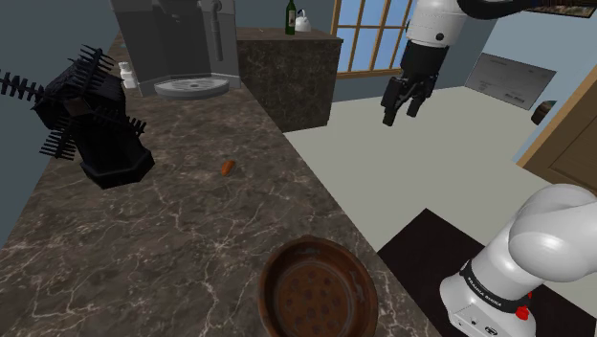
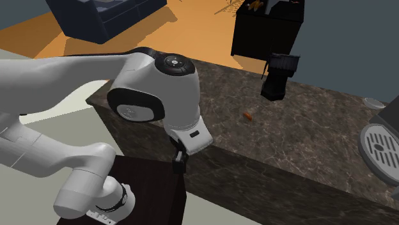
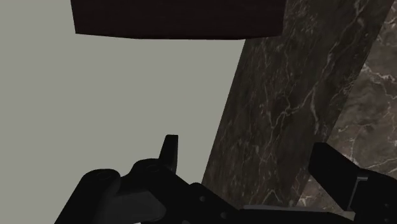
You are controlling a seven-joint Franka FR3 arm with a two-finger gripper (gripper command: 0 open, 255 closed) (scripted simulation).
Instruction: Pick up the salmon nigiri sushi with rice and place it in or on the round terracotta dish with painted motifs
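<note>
- Round dish [image 1: 316,292], reddish-brown with a dotted inside. It lies closest in the shoulder view, on the dark marble counter [image 1: 143,249], just beside the floor-side edge. The picture's lower border cuts it.
- Nigiri [image 1: 227,167], a small orange piece, lies mid-counter. It is well apart from the round dish and set in from the edge, with bare marble all round it.
- Black windmill-shaped ornament [image 1: 91,124], toward the shoulder view's left of the nigiri, near but apart.
- Coffee machine [image 1: 182,48] stands at the counter's far end.
- Gripper [image 1: 404,103] hangs high over the grey floor [image 1: 383,182], beyond the counter's edge and well apart from the nigiri.
- Fingers [image 3: 168,153] stand apart, holding nothing.
- Wrist view: the counter's vertical marble face runs past one finger, with open floor beside it.
</note>
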